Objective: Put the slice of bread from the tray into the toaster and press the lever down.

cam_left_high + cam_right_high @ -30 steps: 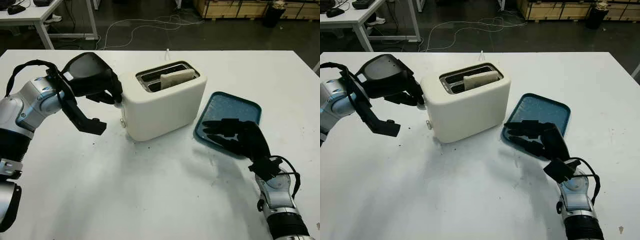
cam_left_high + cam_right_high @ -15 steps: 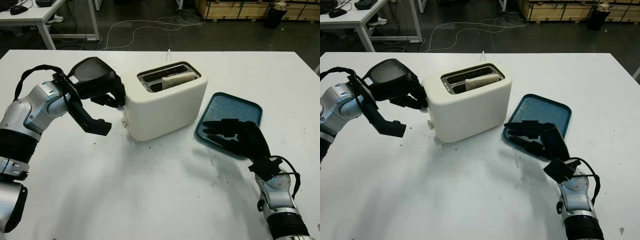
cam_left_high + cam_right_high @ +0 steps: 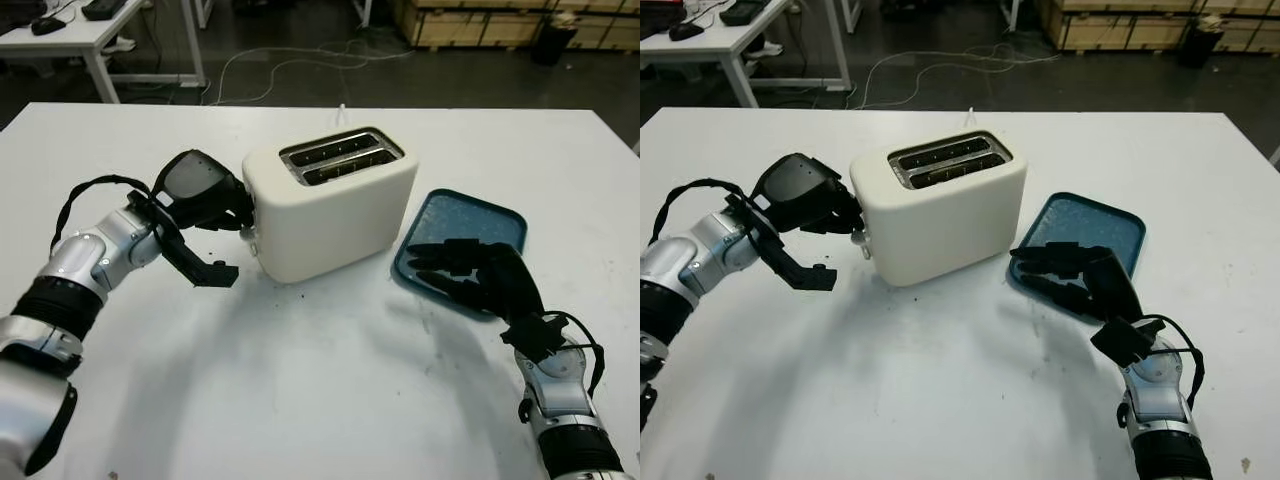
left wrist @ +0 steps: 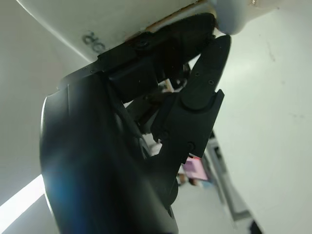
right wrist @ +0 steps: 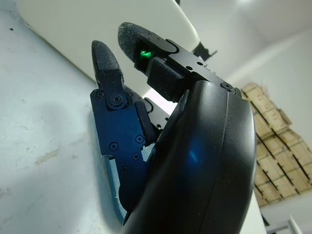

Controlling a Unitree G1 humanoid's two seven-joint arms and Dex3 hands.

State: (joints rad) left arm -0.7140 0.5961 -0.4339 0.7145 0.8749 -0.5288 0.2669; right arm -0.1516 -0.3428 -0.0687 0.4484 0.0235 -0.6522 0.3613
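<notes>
— What do the robot's arms look like?
— Both are silver-grey metal segments with black bands at the joints. The one at the left of the head view ends in a glossy black three-finger left hand (image 3: 205, 192) with a rounded shell, and a thin black cable (image 3: 90, 190) loops above its forearm.
— And the other?
— At the lower right, the matching black three-finger right hand (image 3: 480, 280) sits on a silver wrist (image 3: 555, 385) ringed by another looping black cable.
— Any details up close?
— Small round screws dot the blocky finger links (image 5: 117, 122), and a green light (image 5: 144, 52) glows on one upper finger.
</notes>
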